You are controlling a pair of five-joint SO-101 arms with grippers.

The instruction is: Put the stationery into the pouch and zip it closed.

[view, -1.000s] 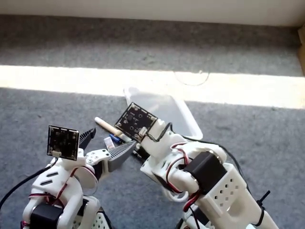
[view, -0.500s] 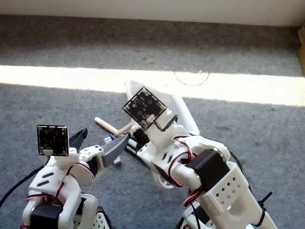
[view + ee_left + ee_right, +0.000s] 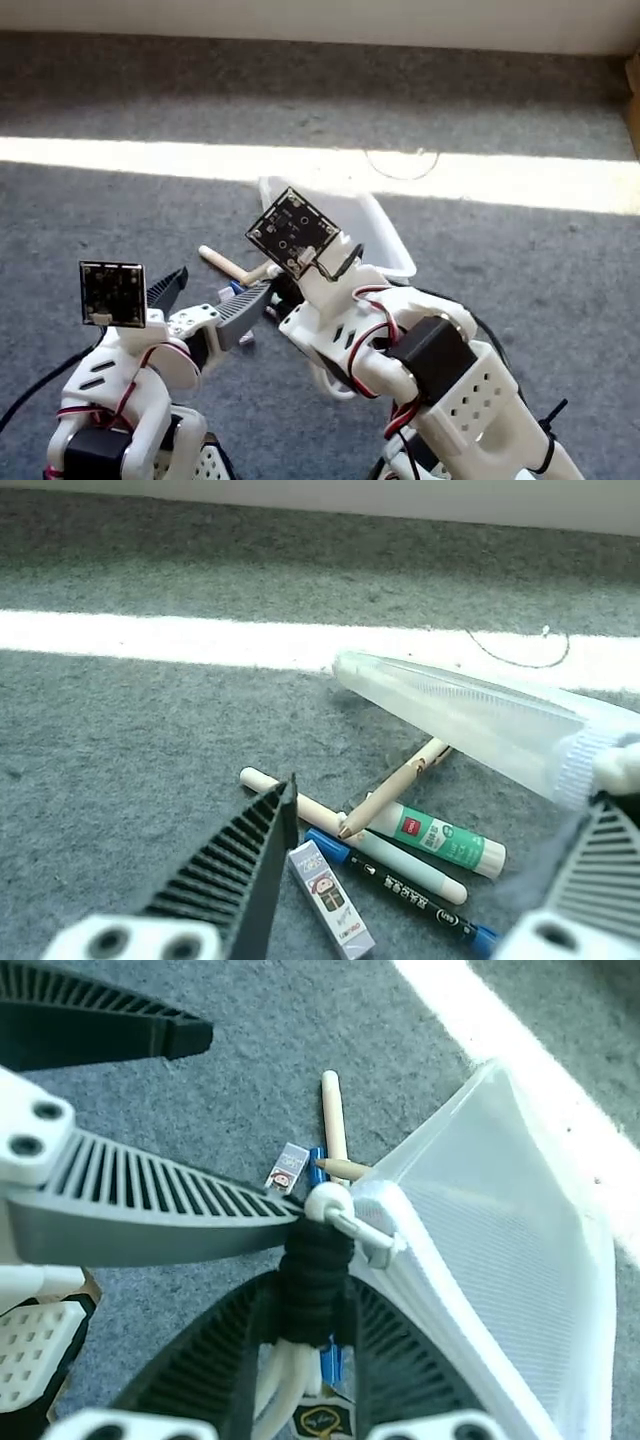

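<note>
We see the right gripper (image 3: 318, 1260) clamped on one end of the translucent pouch (image 3: 500, 1250). The left gripper (image 3: 222, 284) hangs with jaws apart above the glue stick (image 3: 435, 835), pencil (image 3: 395, 790), 2 pens (image 3: 400, 890) and eraser (image 3: 330, 900), which lie on the grey carpet (image 3: 120, 230) just beside the pouch.

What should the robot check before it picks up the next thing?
1. Left gripper jaws open: ok.
2. Right gripper shut on the translucent white mesh pouch: ok.
3. Pouch mouth open: cannot tell.
4. Green-and-white glue stick in front of the left jaws: ok.
5. Stationery lying apart: not ok; the thin wooden pencil touches the long cream pen.
</note>
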